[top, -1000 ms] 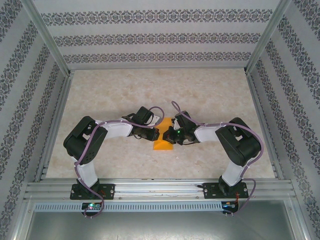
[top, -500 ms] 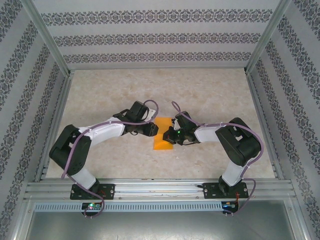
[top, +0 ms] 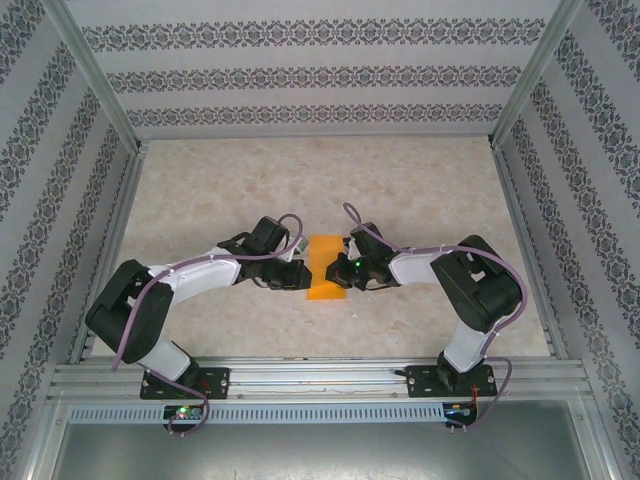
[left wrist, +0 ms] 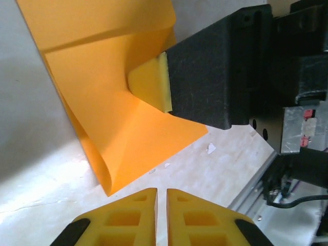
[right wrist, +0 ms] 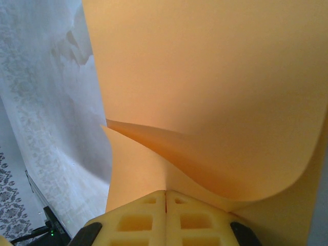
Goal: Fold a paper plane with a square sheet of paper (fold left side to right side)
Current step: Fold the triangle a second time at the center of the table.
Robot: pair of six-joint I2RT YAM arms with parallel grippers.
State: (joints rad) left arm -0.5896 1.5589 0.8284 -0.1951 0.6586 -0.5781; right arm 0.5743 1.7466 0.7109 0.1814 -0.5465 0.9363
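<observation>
Square sheet of paper [top: 322, 268] lies near the middle of the surface [top: 420, 190], between the two claws and a little towards the arm bases. Bright orange, part folded, reads as a narrow upright strip from the top camera

Left wrist view: sheet [left wrist: 118, 123] is creased, one flap flat on the surface [left wrist: 31, 174] and another lifted in a shallow trough

Right claw [top: 339, 269] reaches in from the right side of the sheet. Right wrist view: its fingertips [right wrist: 165, 197] are pressed tight together with no gap, and the sheet [right wrist: 205, 87] comes out from between them and curls up and over in a loose loop. Looks pinched at the fold. Left wrist view: one yellow pad [left wrist: 152, 82] sits against the lifted flap

Left claw [top: 294, 273] is at the left edge of the sheet. Its yellow fingertips [left wrist: 161, 197] are almost closed with only a thin slit between them, and nothing is held. They stop just short of the paper's near corner, apart from it
</observation>
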